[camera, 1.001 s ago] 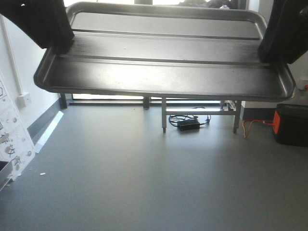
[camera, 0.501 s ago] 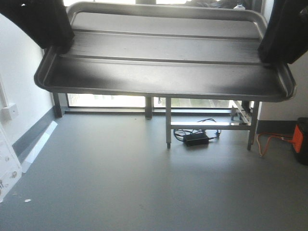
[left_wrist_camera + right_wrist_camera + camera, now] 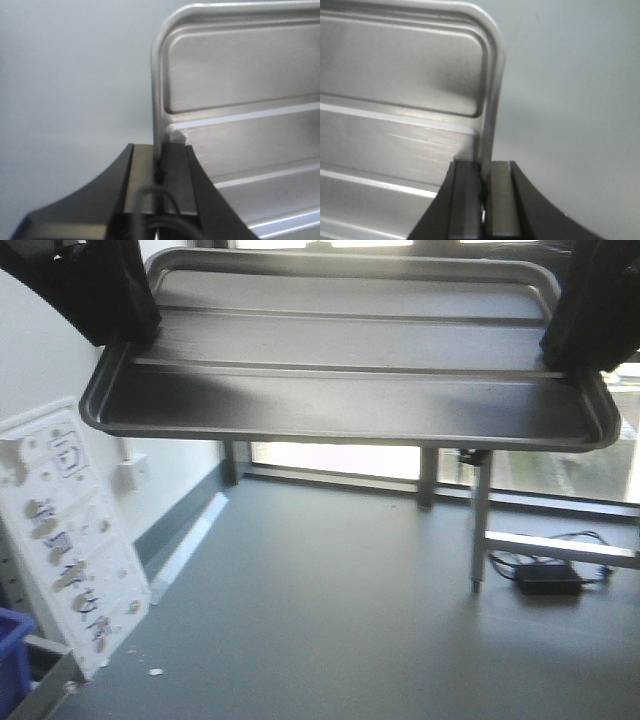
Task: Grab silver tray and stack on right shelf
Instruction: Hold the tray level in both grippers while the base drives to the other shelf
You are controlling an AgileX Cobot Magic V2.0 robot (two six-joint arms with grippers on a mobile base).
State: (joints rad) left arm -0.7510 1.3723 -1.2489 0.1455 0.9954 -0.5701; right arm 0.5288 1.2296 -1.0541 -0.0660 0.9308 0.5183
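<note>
Tray carry: your silver tray (image 3: 350, 380) stays level in the air, short rims pinched by left gripper (image 3: 160, 167) and right gripper (image 3: 483, 182); metal legs (image 3: 478, 525) behind have slid rightward, so you are turning; the right shelf is not yet visible.

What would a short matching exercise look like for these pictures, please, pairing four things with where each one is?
Things: 1 silver tray; 2 left pincer; 3 white panel; 4 black adapter.
Places: A lying on the floor, right side; B clamped on the tray's left rim; C raised in the air; D leaning at the left.
Pairs: 1-C; 2-B; 3-D; 4-A.
</note>
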